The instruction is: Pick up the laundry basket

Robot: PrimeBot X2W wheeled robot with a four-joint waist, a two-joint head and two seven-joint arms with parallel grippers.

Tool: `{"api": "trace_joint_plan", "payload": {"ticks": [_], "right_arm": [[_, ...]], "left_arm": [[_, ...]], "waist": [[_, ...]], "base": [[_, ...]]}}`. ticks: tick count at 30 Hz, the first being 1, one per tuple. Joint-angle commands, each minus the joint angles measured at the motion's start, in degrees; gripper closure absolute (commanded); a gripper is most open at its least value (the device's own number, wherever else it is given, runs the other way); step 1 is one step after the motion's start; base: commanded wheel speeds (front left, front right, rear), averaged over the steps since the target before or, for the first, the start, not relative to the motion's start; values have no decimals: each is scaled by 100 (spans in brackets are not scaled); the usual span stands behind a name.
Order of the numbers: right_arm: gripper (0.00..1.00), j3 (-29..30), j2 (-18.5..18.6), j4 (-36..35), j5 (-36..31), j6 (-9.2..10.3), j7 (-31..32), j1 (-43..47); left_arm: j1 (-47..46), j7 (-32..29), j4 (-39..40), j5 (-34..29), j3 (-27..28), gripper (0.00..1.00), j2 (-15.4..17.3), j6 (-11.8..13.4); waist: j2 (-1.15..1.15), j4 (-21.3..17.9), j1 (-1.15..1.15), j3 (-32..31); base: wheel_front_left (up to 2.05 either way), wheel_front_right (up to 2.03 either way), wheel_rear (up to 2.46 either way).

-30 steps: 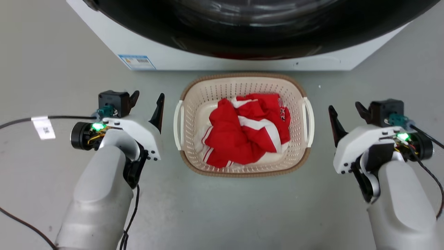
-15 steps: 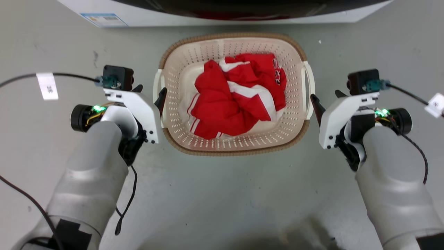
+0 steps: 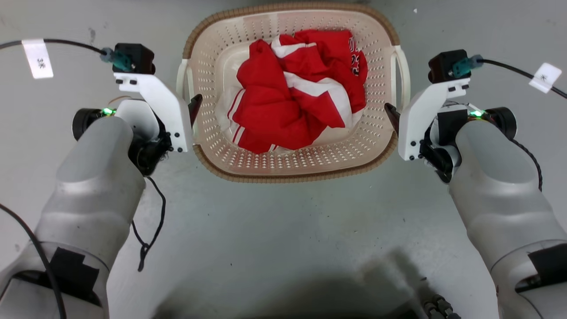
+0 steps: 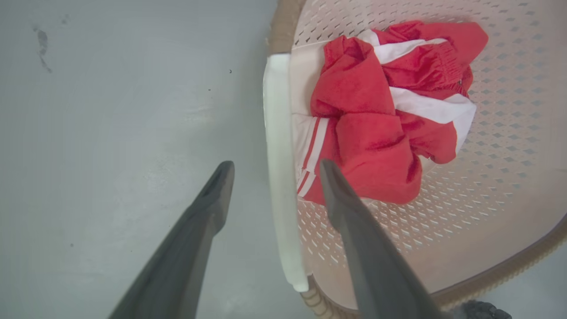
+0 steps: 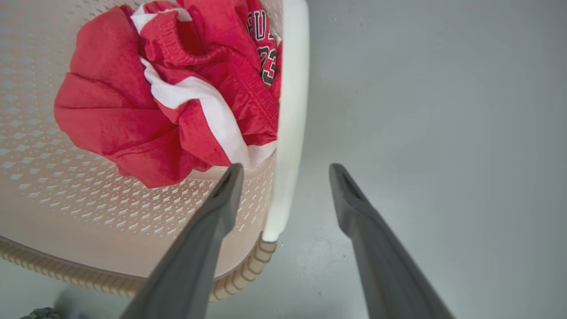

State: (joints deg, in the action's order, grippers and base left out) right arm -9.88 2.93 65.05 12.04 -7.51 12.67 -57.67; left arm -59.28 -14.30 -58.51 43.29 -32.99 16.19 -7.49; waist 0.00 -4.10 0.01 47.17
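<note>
Two handles, two arms, and I'm lined up on both. The laundry basket [image 3: 292, 176] sits on the floor in the upper middle of the head frame, its far rim cut by the top edge, with a crumpled red-and-white garment [image 3: 301, 93] inside.

In the left wrist frame the left end effector [image 4: 275, 165] is spread, with the left handle [image 4: 278, 133] running up between its fingers, one finger over the floor and one over the basket's inside. The right end effector [image 5: 287, 167] mirrors it, spread astride the right handle [image 5: 292, 88]. Neither is pinching anything yet, and I can't tell how low the tips sit against the handles.

My worries are these. Both sets of tips sit towards the near end of the handles, so a lift from there could tip the basket away from me. The fingers taper, and a smooth handle might slide out. The inner fingers are close to the cloth and could snag it. An uneven rise would tilt the load.

The floor [image 3: 283, 248] is smooth grey and lightly scuffed, with a dark shadow [image 3: 288, 297] at the bottom centre. Tagged cables [image 3: 57, 42] trail off at the upper left and upper right.
</note>
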Motion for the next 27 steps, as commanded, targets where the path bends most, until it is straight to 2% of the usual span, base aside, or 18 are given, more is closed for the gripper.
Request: {"api": "trace_joint_plan", "payload": {"ticks": [1, 8, 16, 17, 18, 19, 20, 27], "right_arm": [[0, -95, -10, 136, 61, 4, 30, -197], [0, -423, -10, 509, 263, 4, 23, -702], [0, -596, -10, 671, 361, 4, -57, -939], [39, -618, -9, 677, 365, 4, -52, -959], [58, -643, -11, 680, 400, 4, -55, -967], [77, -664, -12, 689, 468, 4, -18, -958], [100, -691, -12, 696, 501, 4, -15, -961], [100, -930, -13, 687, 752, 2, -6, -938]], "left_arm": [[-166, -96, -54, 79, -90, 0, 65, 2], [-606, -507, -245, 440, -443, 0, 87, 2], [-861, -528, -324, 721, -674, 0, 39, 2], [-888, -499, -337, 733, -690, 52, 38, 2], [-911, -488, -349, 754, -723, 84, 32, 2], [-924, -497, -355, 806, -745, 100, 11, 2], [-933, -516, -360, 830, -778, 100, 1, 2], [-957, -561, -401, 1016, -958, 100, 18, 6]], "waist": [[0, 15, -1, 107], [0, 56, -1, 420], [0, 111, -1, 649], [0, 116, -1, 670], [0, 120, -1, 687], [0, 127, -1, 701], [0, 131, -1, 710], [0, 121, -1, 716]], "base": [[0, 0, 0], [0, 0, 0], [0, 0, 0], [0, 0, 0], [0, 0, 0], [0, 0, 0], [0, 0, 0], [0, 0, 0]]}}
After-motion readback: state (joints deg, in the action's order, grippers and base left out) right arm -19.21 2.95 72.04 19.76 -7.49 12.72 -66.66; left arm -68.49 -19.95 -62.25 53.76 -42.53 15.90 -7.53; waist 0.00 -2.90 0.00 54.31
